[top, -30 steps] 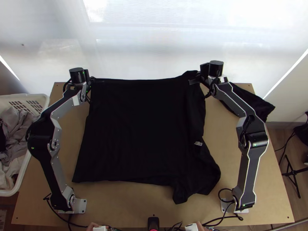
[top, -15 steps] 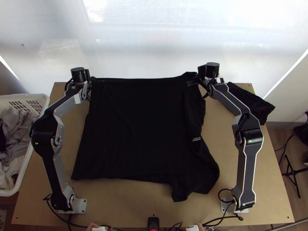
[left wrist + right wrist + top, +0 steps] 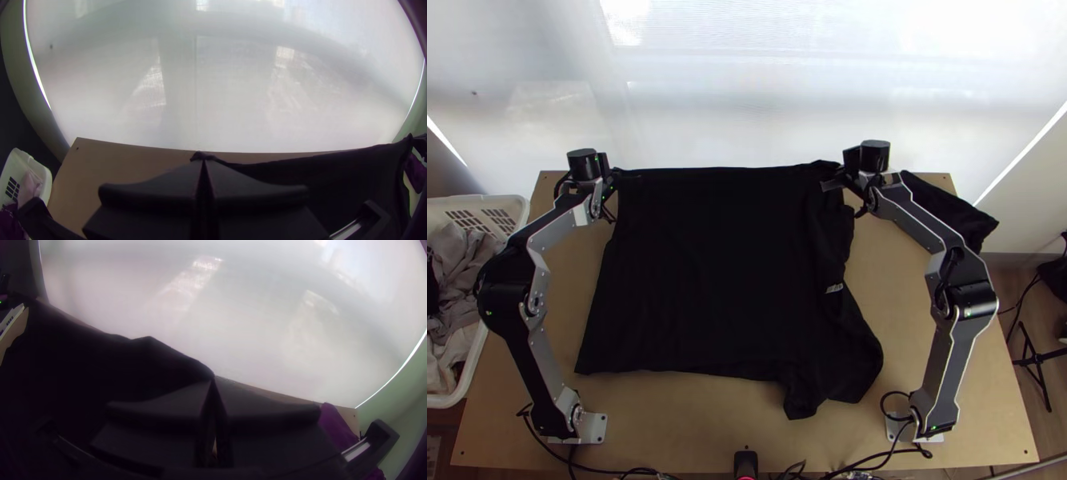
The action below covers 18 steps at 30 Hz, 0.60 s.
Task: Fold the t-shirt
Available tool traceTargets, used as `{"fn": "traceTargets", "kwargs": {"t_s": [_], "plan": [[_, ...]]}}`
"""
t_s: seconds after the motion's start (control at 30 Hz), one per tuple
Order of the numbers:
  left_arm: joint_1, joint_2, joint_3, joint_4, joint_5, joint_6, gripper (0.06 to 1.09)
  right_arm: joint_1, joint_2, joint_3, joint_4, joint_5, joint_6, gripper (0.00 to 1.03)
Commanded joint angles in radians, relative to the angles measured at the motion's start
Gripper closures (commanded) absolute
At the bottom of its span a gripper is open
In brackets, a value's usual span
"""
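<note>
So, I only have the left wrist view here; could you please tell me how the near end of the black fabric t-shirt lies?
Observer: Most of the t-shirt's near edge runs fairly straight, but at the right a piece juts closer to the light wooden table's near edge.
Operator: Thank you. Is anything visible along its right side?
Observer: Yes, a small pale label, roughly midway along.
Operator: And how do the right gripper's jaws stand, please?
Observer: They are closed on the cloth at the far right corner.
</note>
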Motion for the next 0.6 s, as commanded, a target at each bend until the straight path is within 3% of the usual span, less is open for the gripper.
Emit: {"fn": "traceTargets", "kwargs": {"t_s": [0.0, 0.57], "plan": [[0.013, -0.066, -0.103, 0.014, 0.015, -0.010, 1.05, 0.010, -0.117, -0.162, 0.000, 0.000, 0.020, 1.00], [0.016, -0.243, -0.340, 0.015, 0.079, -0.051, 1.05, 0.054, -0.372, -0.434, -0.030, -0.057, 0.046, 1.00]]}}
